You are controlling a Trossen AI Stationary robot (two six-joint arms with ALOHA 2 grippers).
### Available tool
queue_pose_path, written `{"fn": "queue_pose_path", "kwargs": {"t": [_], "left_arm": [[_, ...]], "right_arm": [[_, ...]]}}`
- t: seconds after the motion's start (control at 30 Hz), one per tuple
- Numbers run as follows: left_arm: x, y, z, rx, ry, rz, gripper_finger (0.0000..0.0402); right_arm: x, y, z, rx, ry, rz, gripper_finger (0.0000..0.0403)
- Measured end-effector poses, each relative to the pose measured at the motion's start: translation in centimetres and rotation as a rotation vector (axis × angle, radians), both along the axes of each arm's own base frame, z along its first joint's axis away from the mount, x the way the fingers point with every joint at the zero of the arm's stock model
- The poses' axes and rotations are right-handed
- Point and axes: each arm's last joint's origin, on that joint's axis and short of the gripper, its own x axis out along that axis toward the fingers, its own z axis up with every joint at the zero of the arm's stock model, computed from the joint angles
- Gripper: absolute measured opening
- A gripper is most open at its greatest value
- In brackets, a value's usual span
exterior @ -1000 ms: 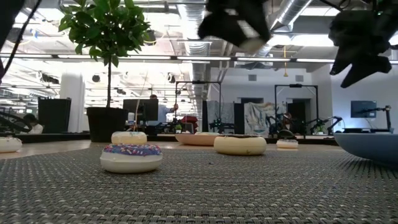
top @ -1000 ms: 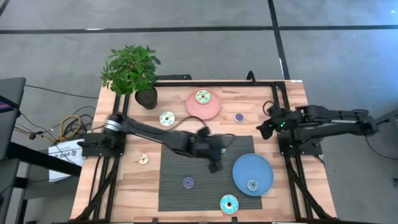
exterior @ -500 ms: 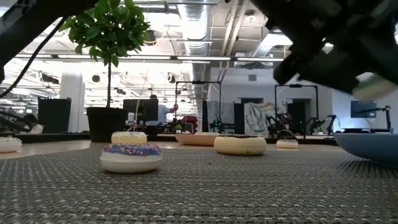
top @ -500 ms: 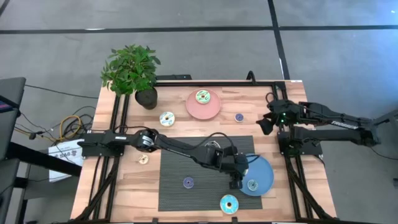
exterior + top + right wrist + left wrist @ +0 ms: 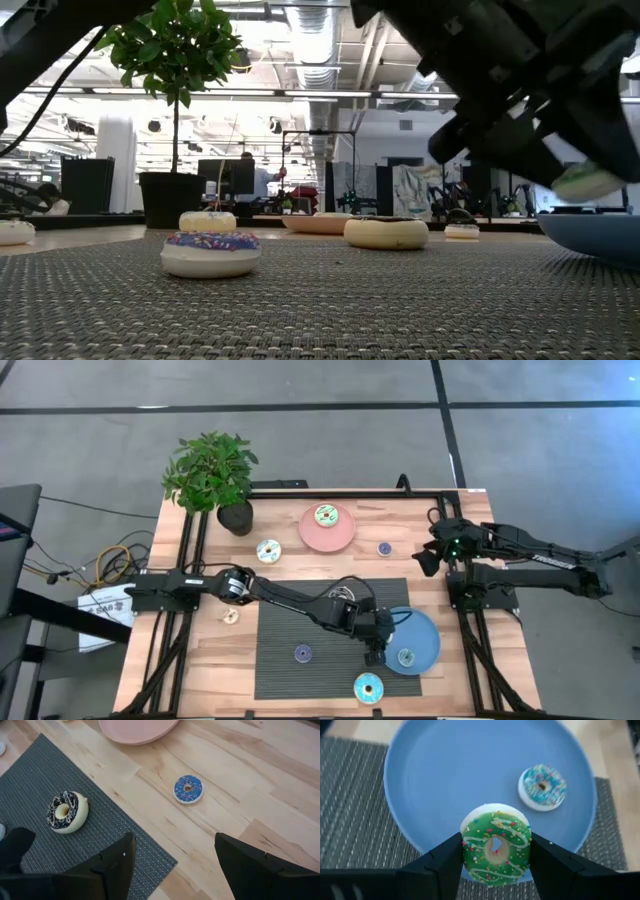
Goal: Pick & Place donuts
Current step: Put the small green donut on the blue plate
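My left gripper (image 5: 495,851) is squeezing the green donut (image 5: 496,849) just over the edge of the blue plate (image 5: 445,780), so next I should open it, while the right gripper (image 5: 172,865) waits open.

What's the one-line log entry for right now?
left gripper: shut on green donut, over blue plate edge | plate holds: cyan donut | right gripper: open, waiting by table's right side

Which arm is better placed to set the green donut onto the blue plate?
Left. Its tool already grips the green donut over the blue plate's edge. The right tool is open and empty, back by the table's right side.
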Motion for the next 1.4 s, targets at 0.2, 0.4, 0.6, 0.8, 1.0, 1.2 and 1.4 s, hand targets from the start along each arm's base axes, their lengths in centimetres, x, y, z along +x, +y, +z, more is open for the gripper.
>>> {"fn": "queue_pose_path", "kwargs": {"t": [0.2, 0.4, 0.6, 0.8, 1.0, 1.2, 1.4], "left_arm": [[0.0, 0.0, 0.0, 0.004, 0.000, -0.003, 0.0196], [0.2, 0.2, 0.2, 0.009, -0.019, -0.009, 0.0200], [0.3, 0.5, 0.2, 0.016, -0.025, -0.014, 0.0219], [0.3, 0.6, 0.2, 0.017, -0.024, -0.013, 0.0226], [0.3, 0.6, 0.3, 0.016, -0.031, -0.014, 0.0226], [0.4, 0.6, 0.3, 0.022, -0.045, -0.021, 0.0226], [1.3, 0.5, -1.7, -0.044, -0.069, -0.057, 0.0226]], "right_arm": [[0.0, 0.0, 0.0, 0.002, -0.003, 0.002, 0.0260], [0.0, 0.0, 0.0, 0.005, -0.007, 0.005, 0.0260], [0.1, 0.0, 0.0, 0.007, -0.008, 0.007, 0.0260], [0.1, 0.0, 0.0, 0.009, -0.009, 0.008, 0.0260], [0.1, 0.0, 0.0, 0.009, -0.009, 0.009, 0.0260], [0.1, 0.0, 0.0, 0.010, -0.009, 0.009, 0.0260], [0.0, 0.1, 0.0, 0.011, -0.005, 0.011, 0.0260]]}}
